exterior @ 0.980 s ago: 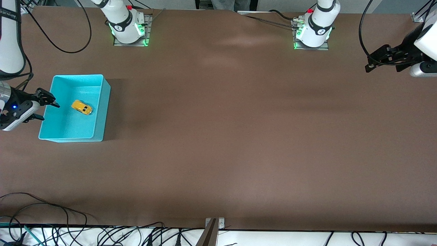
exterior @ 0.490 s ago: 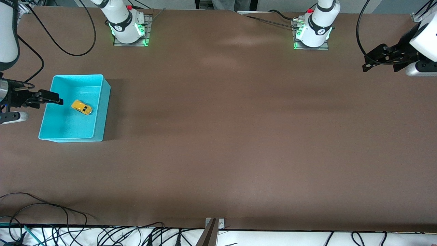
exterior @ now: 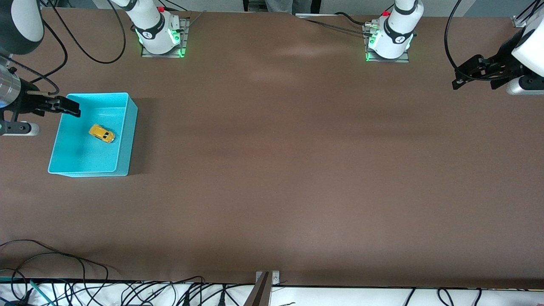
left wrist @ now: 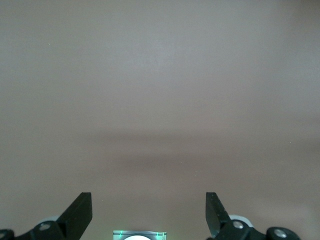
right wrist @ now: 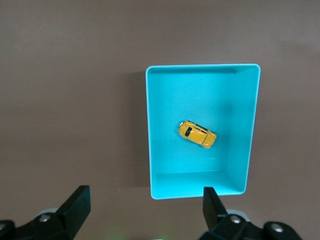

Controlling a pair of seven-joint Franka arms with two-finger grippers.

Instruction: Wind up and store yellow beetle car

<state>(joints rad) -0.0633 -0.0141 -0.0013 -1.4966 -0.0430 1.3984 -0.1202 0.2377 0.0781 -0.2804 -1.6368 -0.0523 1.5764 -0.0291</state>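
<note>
The yellow beetle car [exterior: 102,133] lies on the floor of the turquoise bin [exterior: 87,171] at the right arm's end of the table. In the right wrist view the car [right wrist: 197,134] sits near the middle of the bin [right wrist: 200,191], on its wheels and apart from the walls. My right gripper [exterior: 70,107] is open and empty, up in the air over the bin's outer edge; it also shows in the right wrist view [right wrist: 146,195]. My left gripper [exterior: 460,80] is open and empty over bare table at the left arm's end, and it also shows in the left wrist view [left wrist: 148,198].
Both arm bases [exterior: 160,36] [exterior: 389,40] stand along the table's edge by the robots. Loose cables [exterior: 51,263] lie at the table's near edge at the right arm's end. A metal bracket [exterior: 264,280] sits at the middle of the near edge.
My right gripper has turned and shifted along the bin's outer edge toward the robots' bases. The car and bin have not moved. The left gripper has barely moved.
</note>
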